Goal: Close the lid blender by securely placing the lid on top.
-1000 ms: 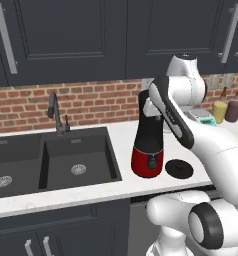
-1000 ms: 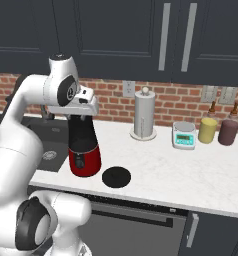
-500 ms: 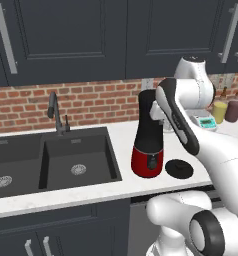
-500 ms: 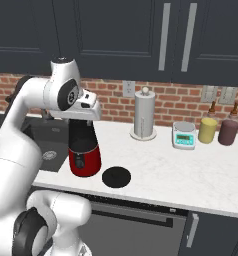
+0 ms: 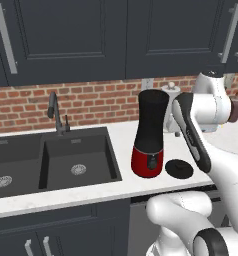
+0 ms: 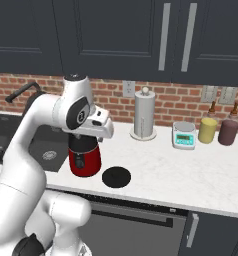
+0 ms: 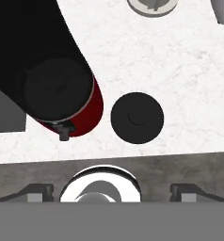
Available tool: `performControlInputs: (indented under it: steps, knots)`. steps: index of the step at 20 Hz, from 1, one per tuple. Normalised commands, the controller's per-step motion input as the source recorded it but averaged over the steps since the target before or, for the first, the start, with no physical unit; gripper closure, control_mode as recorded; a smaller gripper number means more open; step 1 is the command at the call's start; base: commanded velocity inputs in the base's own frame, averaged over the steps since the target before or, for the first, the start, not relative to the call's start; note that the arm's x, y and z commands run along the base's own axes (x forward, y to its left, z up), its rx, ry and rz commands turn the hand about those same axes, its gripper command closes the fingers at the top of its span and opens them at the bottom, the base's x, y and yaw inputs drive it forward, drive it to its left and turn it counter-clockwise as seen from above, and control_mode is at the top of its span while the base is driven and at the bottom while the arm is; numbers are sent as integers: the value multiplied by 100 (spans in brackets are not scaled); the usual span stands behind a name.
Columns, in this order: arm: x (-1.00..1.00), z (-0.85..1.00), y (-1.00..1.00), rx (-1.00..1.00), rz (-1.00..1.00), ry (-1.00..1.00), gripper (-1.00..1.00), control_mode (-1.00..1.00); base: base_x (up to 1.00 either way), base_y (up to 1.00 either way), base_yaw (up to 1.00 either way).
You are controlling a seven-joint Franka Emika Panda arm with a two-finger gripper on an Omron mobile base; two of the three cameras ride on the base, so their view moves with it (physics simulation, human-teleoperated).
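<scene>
**Lid flat on the bench, blender uncovered**

Your blender (image 5: 151, 135) stands upright beside the sink (image 5: 51, 160). The lid (image 7: 137, 117) lies flat on the bench (image 6: 191, 170), just beside the red base at its 3 o'clock in the hand view, apart. Your jaws stand open, holding nothing.

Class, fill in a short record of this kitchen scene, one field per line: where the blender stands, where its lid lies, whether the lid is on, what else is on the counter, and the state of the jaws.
blender: upright on the white counter, just right of the sink
lid: flat on the counter beside the blender's red base, apart from it
lid on blender: not yet
other items: paper-towel roll, small scale, two jars by the brick wall
gripper: high above the counter, looking down on lid and blender
jaws: open, holding nothing
</scene>
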Motion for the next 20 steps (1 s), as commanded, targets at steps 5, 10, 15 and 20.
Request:
performControlInputs:
  steps: [5,10,15,20]
  knots:
    - [-8,-55,-39,0,-3,0,-100,-100,0,0,0]
    - [0,-66,-25,-1,0,0,-100,-100,0,0,0]
    - [0,-43,-1,0,0,0,-100,-100,0,0,0]
    - [10,-41,0,0,0,0,-100,-100,0,0,0]
